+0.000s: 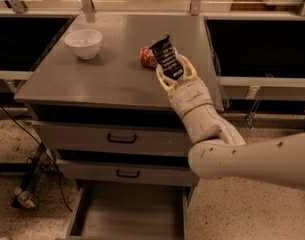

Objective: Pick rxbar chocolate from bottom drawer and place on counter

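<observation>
The hand (pixel 171 69) above the counter (pixel 107 81) holds rxbar chocolate (pixel 165 54), perhaps half-hiding the red can (pixel 145 57).

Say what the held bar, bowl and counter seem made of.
The rxbar chocolate, pinched in the claw over the counter, looks like thin black plastic film: slightly bent, pale print. The bowl seems glazed ceramic, white and smooth, possibly plastic. The counter looks painted grey, faintly glossy; metal or laminate, unclear.

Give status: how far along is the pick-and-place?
Done: rxbar chocolate is out of the open bottom drawer. In hand: gripper holds it, jaws shut, over the counter, beside the red can. Left: set it down, release.
</observation>
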Controlling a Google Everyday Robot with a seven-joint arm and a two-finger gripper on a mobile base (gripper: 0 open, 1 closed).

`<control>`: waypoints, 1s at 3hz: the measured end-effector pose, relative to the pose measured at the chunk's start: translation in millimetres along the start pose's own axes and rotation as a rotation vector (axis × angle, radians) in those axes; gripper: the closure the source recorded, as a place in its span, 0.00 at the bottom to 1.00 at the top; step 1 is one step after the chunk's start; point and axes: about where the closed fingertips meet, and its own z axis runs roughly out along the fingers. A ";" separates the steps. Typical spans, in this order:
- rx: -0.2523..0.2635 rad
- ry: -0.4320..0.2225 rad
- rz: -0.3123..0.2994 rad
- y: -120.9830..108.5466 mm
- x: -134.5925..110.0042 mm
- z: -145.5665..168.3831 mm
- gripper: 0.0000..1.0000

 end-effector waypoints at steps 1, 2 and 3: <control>0.058 -0.058 -0.151 10.8 5.7 5.3 1.00; 0.111 -0.119 -0.181 -1.5 -12.1 3.0 1.00; 0.111 -0.119 -0.182 -1.6 -12.1 3.1 1.00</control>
